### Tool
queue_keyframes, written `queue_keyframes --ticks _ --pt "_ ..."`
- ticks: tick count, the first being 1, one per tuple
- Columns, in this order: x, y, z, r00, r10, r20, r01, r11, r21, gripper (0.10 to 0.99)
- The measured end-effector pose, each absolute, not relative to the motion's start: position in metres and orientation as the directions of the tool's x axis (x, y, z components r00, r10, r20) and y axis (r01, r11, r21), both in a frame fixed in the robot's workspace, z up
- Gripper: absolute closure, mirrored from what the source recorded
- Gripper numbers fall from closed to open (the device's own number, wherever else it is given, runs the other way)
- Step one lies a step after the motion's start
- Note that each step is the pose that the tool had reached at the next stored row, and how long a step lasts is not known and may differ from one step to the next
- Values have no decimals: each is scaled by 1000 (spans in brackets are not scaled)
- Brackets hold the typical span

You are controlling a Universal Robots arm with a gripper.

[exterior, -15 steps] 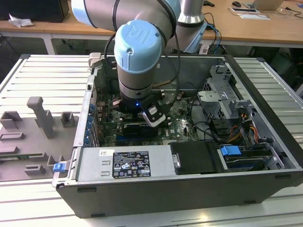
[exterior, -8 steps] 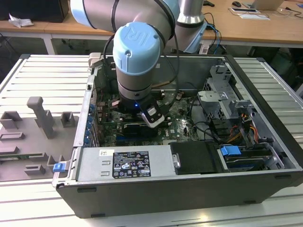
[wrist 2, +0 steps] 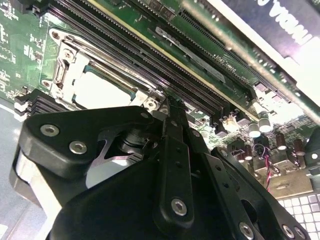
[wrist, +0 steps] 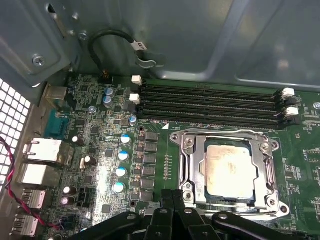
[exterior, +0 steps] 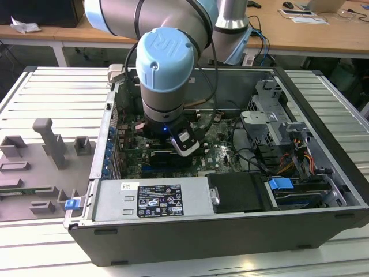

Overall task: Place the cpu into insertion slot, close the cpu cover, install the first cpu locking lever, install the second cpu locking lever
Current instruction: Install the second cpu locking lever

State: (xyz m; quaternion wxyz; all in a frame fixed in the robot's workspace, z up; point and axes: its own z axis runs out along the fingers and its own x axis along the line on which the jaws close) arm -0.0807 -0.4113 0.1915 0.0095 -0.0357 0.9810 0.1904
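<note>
The cpu (wrist: 231, 170) lies in the insertion slot (wrist: 200, 172) under the closed cpu cover (wrist: 265, 172); the pincer (wrist: 172, 197), pressed together, hovers at the cover's edge.

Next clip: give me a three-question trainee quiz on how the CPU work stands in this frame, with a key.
1. True or false: the cpu already lies in the socket, with the cpu cover closed around it.
2. In the first wrist view, what lies just beyond the socket? A) memory slots B) a fan C) a hard drive
3. Fill in: in the exterior view, the gripper hangs inside the open computer ____.

Key: 1 true; 2 A; 3 case.
</note>
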Motion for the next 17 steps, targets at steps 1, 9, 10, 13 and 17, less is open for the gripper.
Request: queue_keyframes --ticks 1,9,10,13,17 --pt "-81 -411 192 -997 -67 -32 -74 925 373 980" --pt "-81 -411 198 -997 -67 -32 -74 925 373 980" --pt "-81 -411 200 -997 -67 -32 -74 925 373 980" --pt "-81 -411 205 -997 -67 -32 -74 925 373 980" --pt "-81 -411 208 -997 -67 -32 -74 925 373 980"
